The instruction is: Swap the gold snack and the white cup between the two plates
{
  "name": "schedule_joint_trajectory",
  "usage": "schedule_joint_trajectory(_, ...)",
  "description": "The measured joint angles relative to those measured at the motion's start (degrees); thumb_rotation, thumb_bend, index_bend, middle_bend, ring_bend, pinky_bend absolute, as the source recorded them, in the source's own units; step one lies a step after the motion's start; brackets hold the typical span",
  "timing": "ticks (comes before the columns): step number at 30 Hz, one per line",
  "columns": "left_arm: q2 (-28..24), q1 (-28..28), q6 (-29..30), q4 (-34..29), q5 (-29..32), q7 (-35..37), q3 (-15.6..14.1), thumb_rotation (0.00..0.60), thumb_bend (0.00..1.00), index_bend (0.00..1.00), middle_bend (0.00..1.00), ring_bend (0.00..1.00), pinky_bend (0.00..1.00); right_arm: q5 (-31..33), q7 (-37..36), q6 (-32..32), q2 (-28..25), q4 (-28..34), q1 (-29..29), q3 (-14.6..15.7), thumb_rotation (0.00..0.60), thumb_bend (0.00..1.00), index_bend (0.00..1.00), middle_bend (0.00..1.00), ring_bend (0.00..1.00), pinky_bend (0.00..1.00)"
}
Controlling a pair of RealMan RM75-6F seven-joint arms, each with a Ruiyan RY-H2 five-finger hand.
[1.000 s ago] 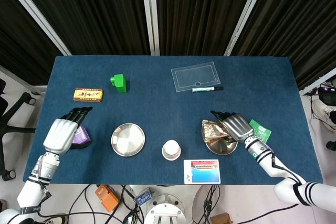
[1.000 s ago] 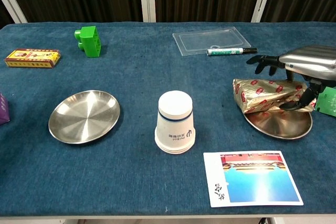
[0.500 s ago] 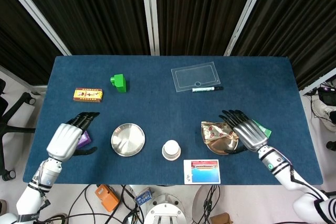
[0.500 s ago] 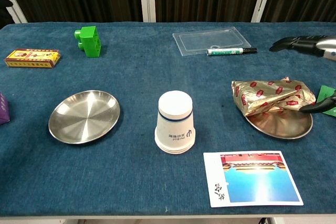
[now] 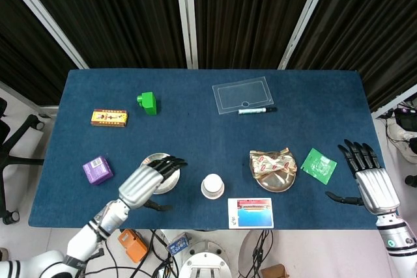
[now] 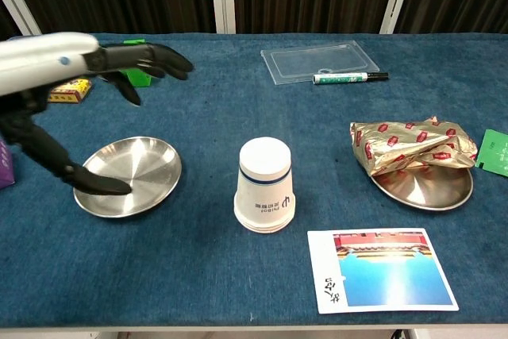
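Worktop, blue cloth, carries everything.

Left hand hangs over the left plate, fingers spread and extended, holding nothing; in the chest view its thumb tip shows over the plate's middle. Right hand sits at the worktop's right edge, fingers fanned apart, empty, seen only in the head view.

Two steel plates. The left one is bare, directly beneath the left hand. The right plate lies well to the left of the right hand, with a green packet between them.

One gold snack, a crumpled foil bag with red marks, rests on the right plate, overhanging its far and left rim. It lies well apart from both hands, nearer the right.

One white cup, upside down on the worktop between the two plates, on neither. It stands just to the right of the left hand, apart from its fingertips.

One picture card, near side of the cup, toward the right hand.

One clear plastic tray at the far side, well beyond both hands; one marker pen just at its near edge.

One green block and one yellow box, far beyond the left hand. One purple box, to that hand's left.
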State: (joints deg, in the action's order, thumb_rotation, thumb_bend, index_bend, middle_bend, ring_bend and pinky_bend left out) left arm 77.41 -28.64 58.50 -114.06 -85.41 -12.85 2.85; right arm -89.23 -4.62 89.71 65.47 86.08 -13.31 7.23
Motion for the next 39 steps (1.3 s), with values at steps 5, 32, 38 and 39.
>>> schedule_joint_trajectory(5,8.22,-3.93,-3.55,1.48,5.96,-1.29,2.68,0.600,0.08,0.10,0.10,0.10,0.24,-0.53,-2.69,-1.31,-1.41,-0.28,0.82,-0.64,0.364,0.14,0.00,0.00,0.00,0.02)
schedule_joint_trajectory(32,23.75,-10.95,-0.67,14.34,22.97,-20.59,4.11,0.600,0.46,0.45,0.44,0.42,0.57,-3.26,-4.52,-6.32,-4.08,1.33,1.85,-2.95,0.365,0.14,0.00,0.00,0.00,0.02)
schedule_joint_trajectory(38,23.12,-10.11,2.53,12.41,19.25,-18.67,3.92,0.600,0.51,0.52,0.49,0.46,0.60,-3.01,-4.20,-7.09,-4.00,1.45,2.03,-3.55,0.366,0.14,0.00,0.00,0.00,0.02)
schedule_joint_trajectory(39,22.35,-9.81,3.26,11.50,18.30,-18.34,3.84,0.600,0.51,0.52,0.49,0.46,0.60,-3.02,-4.15,-7.23,-4.00,1.49,2.05,-3.60,0.365,0.14,0.00,0.00,0.00,0.02)
